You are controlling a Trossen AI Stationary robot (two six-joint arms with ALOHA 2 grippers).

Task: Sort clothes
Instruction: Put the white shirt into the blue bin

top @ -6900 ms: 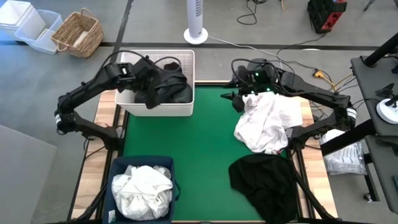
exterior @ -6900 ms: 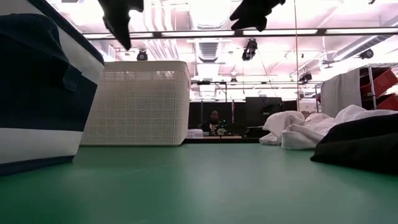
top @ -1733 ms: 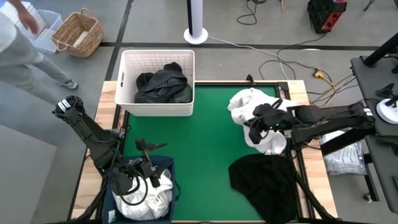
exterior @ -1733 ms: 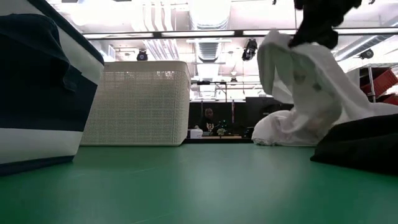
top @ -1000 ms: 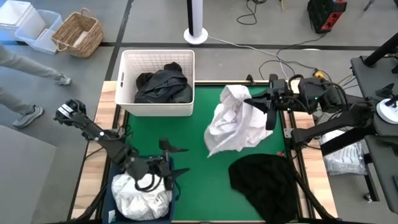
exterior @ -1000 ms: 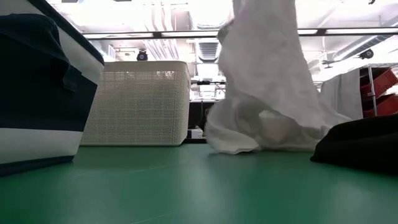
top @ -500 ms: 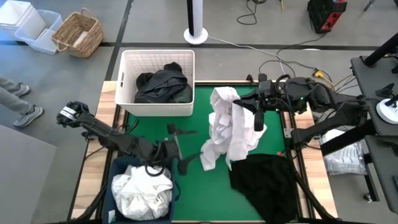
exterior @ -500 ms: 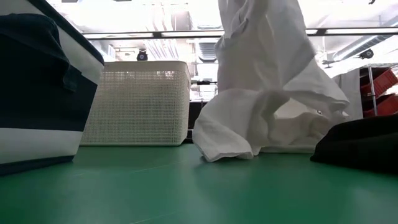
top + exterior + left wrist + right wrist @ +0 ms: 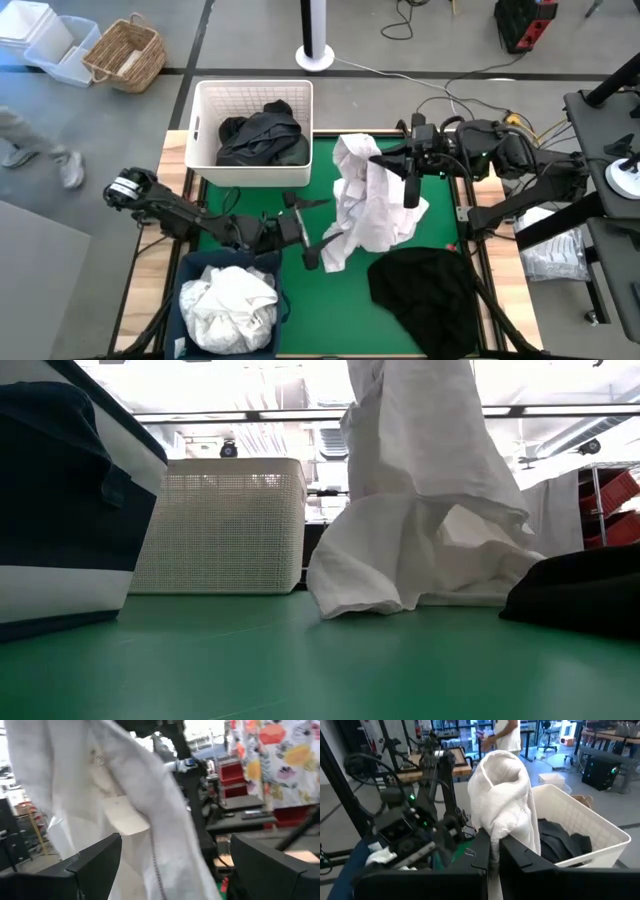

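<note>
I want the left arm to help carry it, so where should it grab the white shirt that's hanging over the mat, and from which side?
Probably the loose lower corner of the white shirt, approached level from the blue bin side. The right gripper is shut on its top, so it hangs in a long drape whose bottom trails on the green mat. The left gripper, open, sits just beside that corner, fabric between its fingers in its wrist view.

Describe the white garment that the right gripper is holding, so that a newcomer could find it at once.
Look at the middle of the green table, between the white basket and the black garment. There the white garment hangs from the right gripper, its lower end on the mat. The other white clothes lie in the navy bin.
</note>
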